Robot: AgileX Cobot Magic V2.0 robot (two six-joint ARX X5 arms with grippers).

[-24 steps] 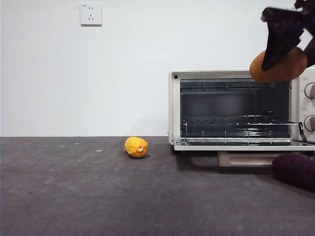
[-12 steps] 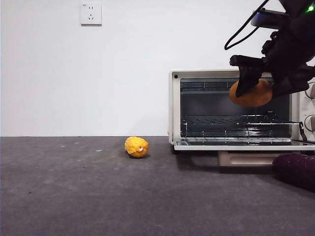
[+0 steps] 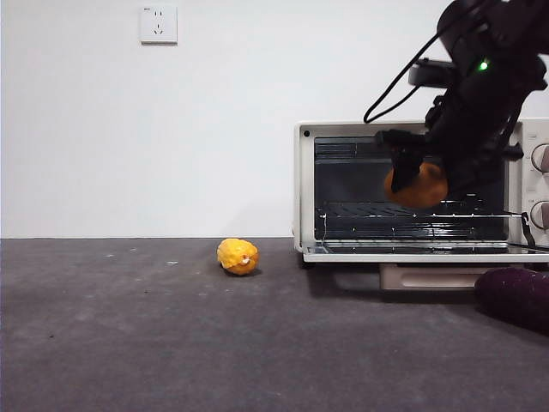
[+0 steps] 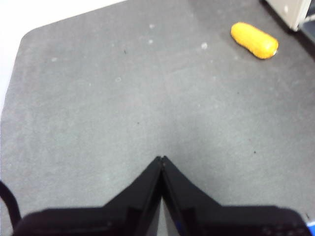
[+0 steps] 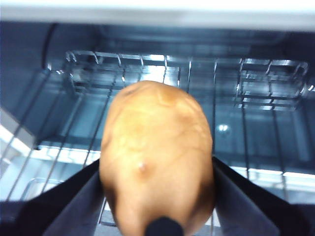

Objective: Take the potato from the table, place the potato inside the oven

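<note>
While the right arm works at the oven mouth, status runs as follows.
right gripper: fingers pinching the potato from both sides, at the open front of the oven.
potato: airborne between the fingers, low over the wire rack, not resting on it as far as I can tell; wrist view shows rack bars ahead of and under the potato.
change: a second ago the potato hung high, level with the oven top near the knobs; half a second ago it sat at the upper part of the opening; now it is lower and deeper, just above the rack.
meaning: carry is nearly done; judged next is a short lowering, then the fingers spreading.
risk: round potato may roll on the bars once freed.
left gripper: fingers pressed together, holding nothing, over bare worktop, waiting.
yellow lump: on the worktop, well apart from both sets of fingers.
purple vegetable: below the working fingers, in front of the oven, untouched.
</note>
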